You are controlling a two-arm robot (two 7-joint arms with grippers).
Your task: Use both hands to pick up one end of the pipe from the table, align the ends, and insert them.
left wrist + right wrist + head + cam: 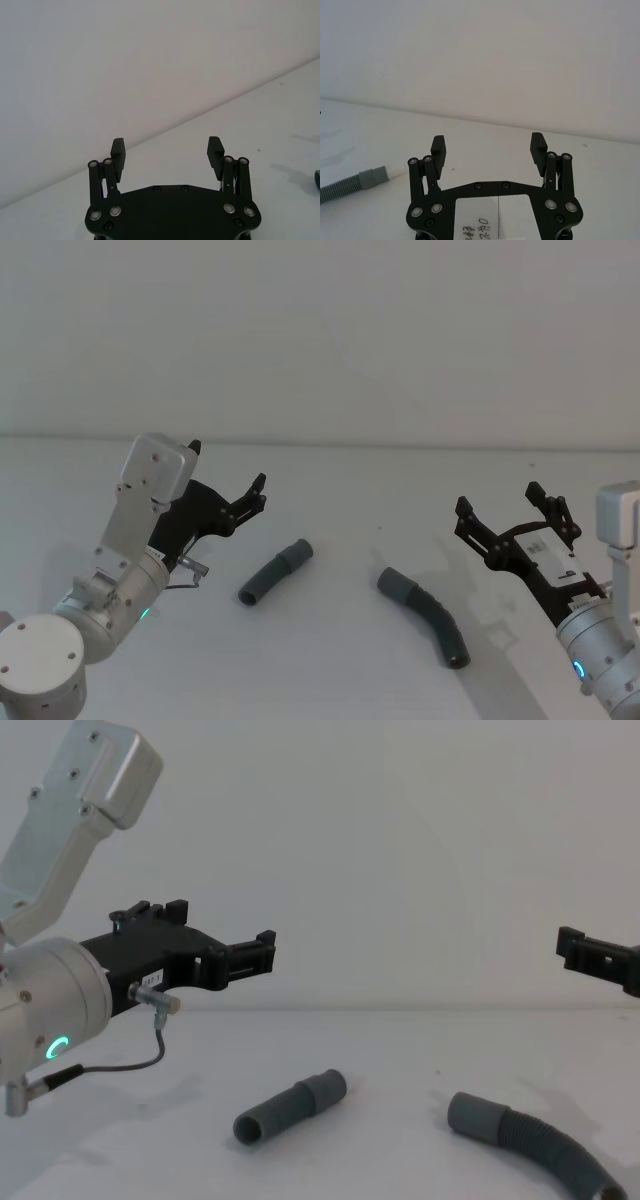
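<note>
A: Status?
B: Left claw (228,464) wide, empty, raised over the worktop (340,490) left of the short tube (278,571). Right claw (498,498) wide, empty, right of the corrugated hose (428,613). The 2 pieces lie flat, apart.
A: Tip?
B: Grip the hose behind its cuff (395,584) and the tube mid-body. Leave the ends free and align axes before pushing.

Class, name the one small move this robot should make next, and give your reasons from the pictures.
Probably lower the left claw over the short tube. It and the right claw hover open and empty, while the tube and the curved hose lie apart on the table, unheld.
</note>
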